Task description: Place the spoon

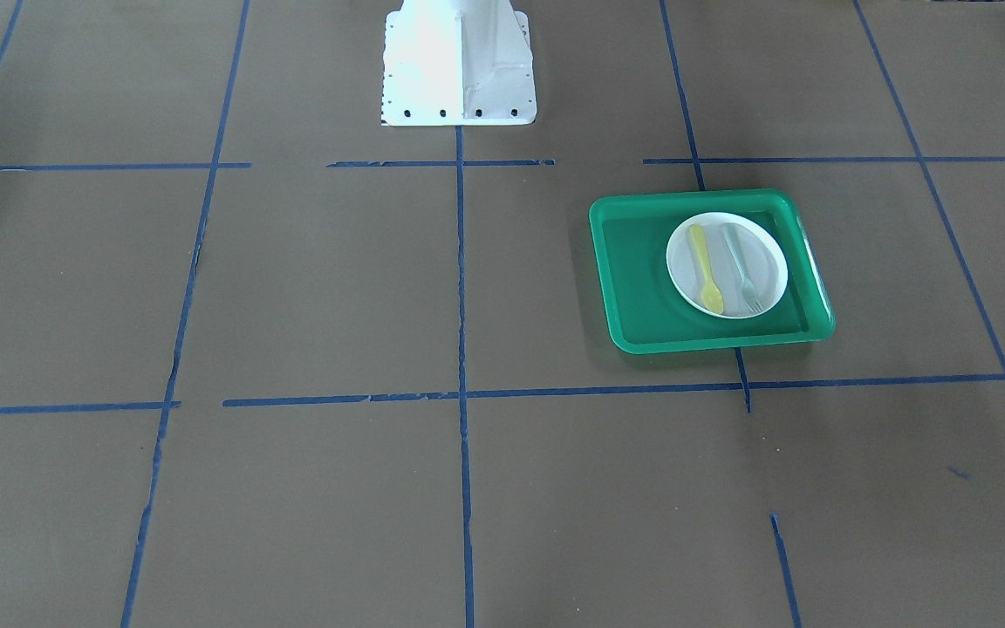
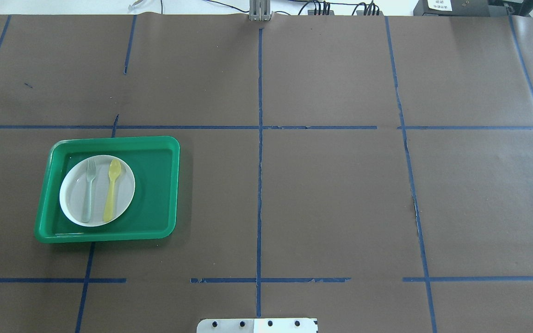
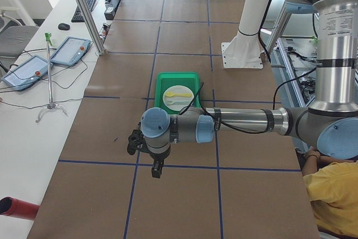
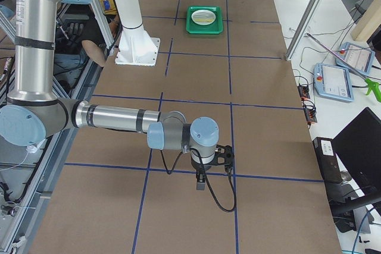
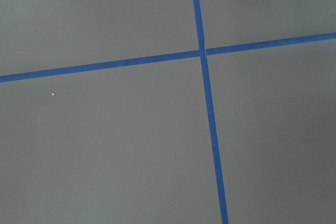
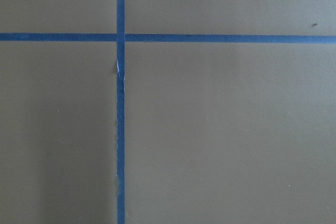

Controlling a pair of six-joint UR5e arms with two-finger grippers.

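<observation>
The yellow spoon (image 1: 706, 269) lies on a white plate (image 1: 723, 222) inside a green tray (image 1: 633, 270), bowl end pointing away from the robot. From overhead, the spoon (image 2: 111, 189) lies on the right half of the plate (image 2: 70, 194), on the table's left side. My left gripper (image 3: 157, 169) shows only in the exterior left view, hanging over bare table well short of the tray (image 3: 159, 82). My right gripper (image 4: 201, 182) shows only in the exterior right view, far from the tray (image 4: 205, 29). I cannot tell whether either is open or shut.
A pale grey-green fork (image 1: 740, 266) lies beside the spoon on the plate; it also shows overhead (image 2: 88, 192). The robot's white base (image 1: 459, 65) stands at mid table. Blue tape lines cross the brown table cover. Both wrist views show only cover and tape.
</observation>
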